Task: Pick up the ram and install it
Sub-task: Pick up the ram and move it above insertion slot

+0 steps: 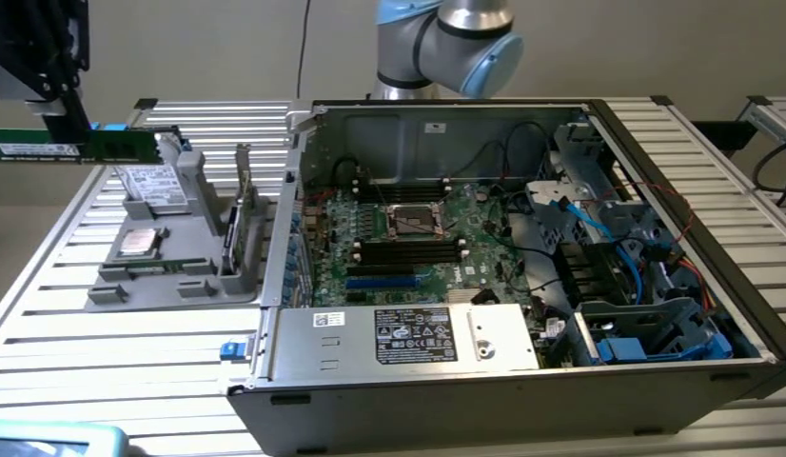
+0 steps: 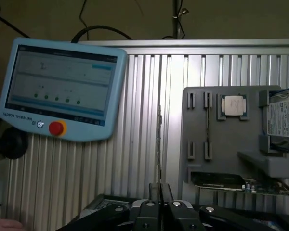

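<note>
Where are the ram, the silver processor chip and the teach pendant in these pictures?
ram point(image 1: 31, 150): exterior view, on its pale label strip.
processor chip point(image 2: 232, 105): wrist view, middle of its silver lid.
teach pendant point(image 2: 62, 82): wrist view, middle of its screen.

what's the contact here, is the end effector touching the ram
Touching. The wrist view shows the end effector shut on the thin edge of the ram, one finger on each side with no gap.
</note>
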You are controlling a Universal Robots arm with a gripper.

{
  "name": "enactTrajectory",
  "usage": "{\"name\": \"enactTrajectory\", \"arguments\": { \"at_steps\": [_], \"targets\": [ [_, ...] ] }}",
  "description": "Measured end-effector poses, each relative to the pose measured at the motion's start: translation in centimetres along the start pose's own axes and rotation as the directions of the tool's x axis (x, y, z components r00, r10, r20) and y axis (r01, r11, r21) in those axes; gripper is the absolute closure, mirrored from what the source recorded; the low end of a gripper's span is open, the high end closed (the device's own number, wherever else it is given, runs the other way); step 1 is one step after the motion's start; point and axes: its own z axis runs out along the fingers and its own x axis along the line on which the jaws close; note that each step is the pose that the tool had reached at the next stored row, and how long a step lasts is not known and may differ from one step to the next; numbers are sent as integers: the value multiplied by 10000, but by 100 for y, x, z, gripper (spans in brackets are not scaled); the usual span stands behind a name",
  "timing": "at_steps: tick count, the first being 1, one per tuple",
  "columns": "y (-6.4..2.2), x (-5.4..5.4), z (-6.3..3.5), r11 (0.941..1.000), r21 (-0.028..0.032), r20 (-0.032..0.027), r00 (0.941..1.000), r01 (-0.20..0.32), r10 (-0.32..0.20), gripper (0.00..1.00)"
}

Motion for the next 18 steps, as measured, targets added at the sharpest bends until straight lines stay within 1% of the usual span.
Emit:
{"name": "enactTrajectory", "arguments": {
  "at_steps": [4, 6, 8, 10, 12, 13, 15, 18],
  "targets": [
    [-134, 13, -61, 10000, 3, 30, 10000, 46, -46, 87],
    [-207, 21, -98, 10000, 5, 57, 10000, 71, -71, 87],
    [-285, 27, -130, 10000, 9, 103, 9999, 89, -89, 87],
    [-375, 33, -153, 9999, 15, 168, 9998, 104, -104, 87],
    [-464, 38, -171, 9999, 21, 262, 9996, 114, -114, 87],
    [-512, 41, -181, 9999, 23, 329, 9994, 118, -119, 87],
    [-602, 46, -197, 9999, 30, 483, 9987, 126, -128, 87],
    [-735, 53, -221, 9999, 42, 747, 9971, 138, -141, 87]
  ]
}}
